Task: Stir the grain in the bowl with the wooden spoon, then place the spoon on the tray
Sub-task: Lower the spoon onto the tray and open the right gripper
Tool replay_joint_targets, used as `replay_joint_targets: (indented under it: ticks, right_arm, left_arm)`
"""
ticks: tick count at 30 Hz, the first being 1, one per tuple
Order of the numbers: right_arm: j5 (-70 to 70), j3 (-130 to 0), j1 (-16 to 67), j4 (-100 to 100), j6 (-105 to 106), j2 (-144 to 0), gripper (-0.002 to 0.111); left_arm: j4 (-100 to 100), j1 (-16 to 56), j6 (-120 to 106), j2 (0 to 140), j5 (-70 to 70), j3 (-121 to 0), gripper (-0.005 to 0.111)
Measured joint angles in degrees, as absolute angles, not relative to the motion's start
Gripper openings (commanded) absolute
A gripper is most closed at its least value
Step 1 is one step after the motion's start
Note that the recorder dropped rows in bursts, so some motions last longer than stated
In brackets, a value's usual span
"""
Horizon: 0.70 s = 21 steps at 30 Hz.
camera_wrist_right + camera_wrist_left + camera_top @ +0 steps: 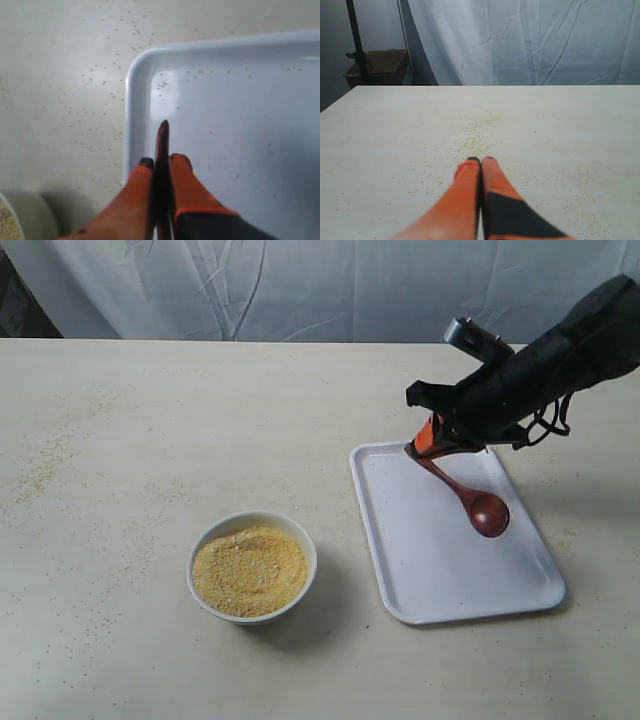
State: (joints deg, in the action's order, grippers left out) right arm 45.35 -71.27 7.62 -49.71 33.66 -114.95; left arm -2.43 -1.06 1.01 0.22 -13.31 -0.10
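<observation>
Your right pincer [419, 446] is clamped on the handle of the wooden spoon [470, 498], its head low over the tray [420, 580], while the bowl [301, 541] of grain [250, 570] sits well apart on the worktop [150, 420] and your left pincer [481, 160] is pinched together on nothing.

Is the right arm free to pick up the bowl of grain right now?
Probably not yet. Its gripper is shut on the spoon at the tray. The bowl stands apart with nothing around it, so only the full gripper hinders.
</observation>
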Motion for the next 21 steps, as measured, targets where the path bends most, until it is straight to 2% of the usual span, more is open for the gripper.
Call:
replay_joint_targets:
  ticks: [3, 5, 10, 12, 21]
  right_arm:
    - [42.90, -70.13, 7.62, -50.68, 33.93, -116.92, 0.002]
    - [41.97, -69.95, 7.62, -51.23, 34.06, -117.51, 0.011]
    - [40.83, -69.85, 7.62, -50.89, 34.39, -118.03, 0.046]
    - [40.28, -69.85, 7.62, -49.19, 34.51, -118.16, 0.053]
    - [38.93, -69.85, 7.62, -38.30, 32.75, -113.91, 0.054]
  left_arm:
    - [-2.43, -1.06, 1.01, 0.22, -13.31, -0.10, 0.000]
    - [-2.43, -1.06, 1.01, 0.22, -13.31, -0.10, 0.000]
    - [-2.43, -1.06, 1.01, 0.22, -13.31, -0.10, 0.000]
    - [-2.43, -1.06, 1.01, 0.22, -13.31, -0.10, 0.000]
    - [-2.43, -1.06, 1.01, 0.22, -13.31, -0.10, 0.000]
